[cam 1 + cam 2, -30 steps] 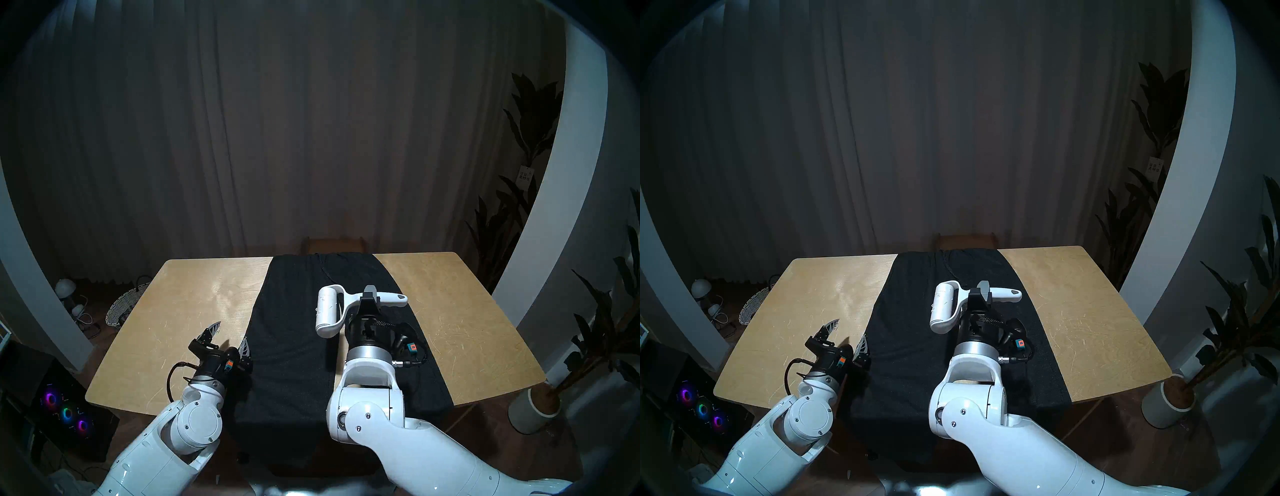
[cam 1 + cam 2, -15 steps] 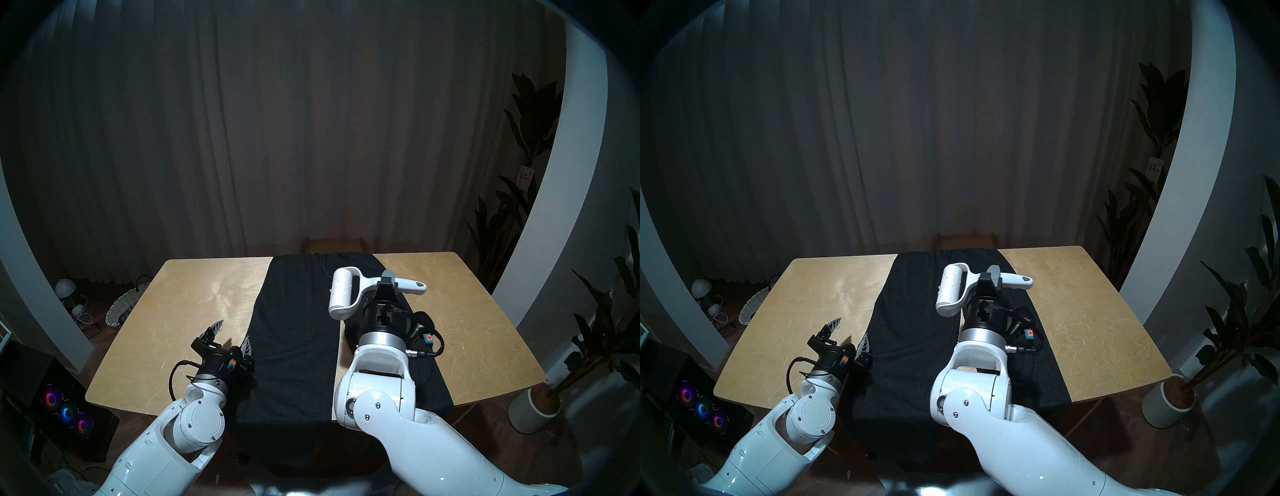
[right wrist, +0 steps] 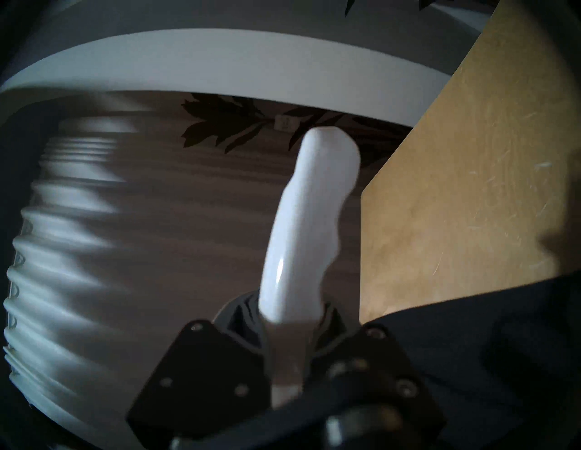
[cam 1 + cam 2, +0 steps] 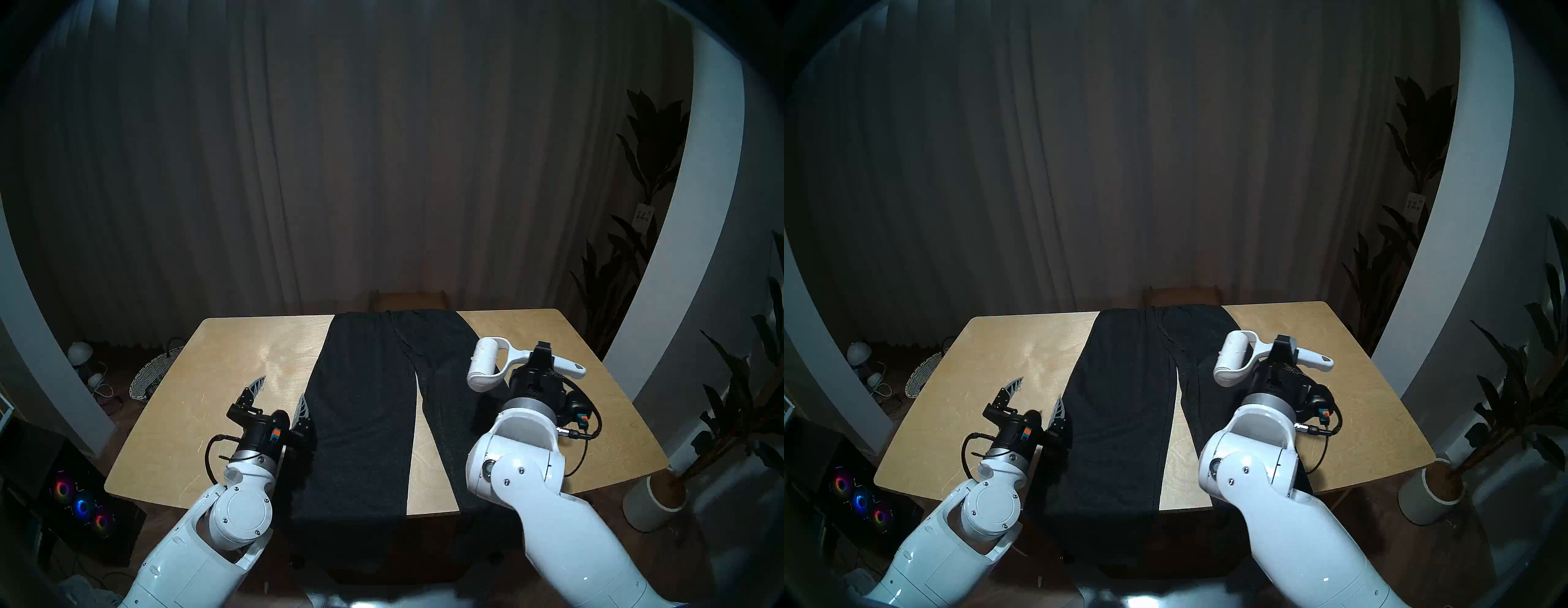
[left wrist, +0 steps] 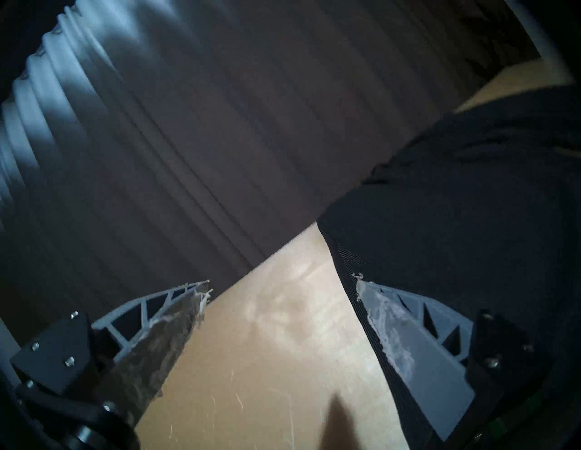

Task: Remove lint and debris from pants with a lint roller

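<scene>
Right gripper [image 4: 543, 354] is clamped on the white plastic lint roller's [image 4: 488, 363] handle, charcoal-black knit pants [image 4: 365, 407] to its left; left gripper [image 4: 280, 397] spread apart beside them.

You are working in a dim room: both head views show the curtain [image 4: 339, 148] in murky brown-grey, while the table [image 4: 220, 382] catches soft light with a pale sheen at centre left. Fisheye bending curves the frame edges, ringed by a dark vignette. In your wrist views, motion blur smears the curtain folds at left, and the lint roller [image 3: 311, 220] handle carries a small glare streak.
</scene>
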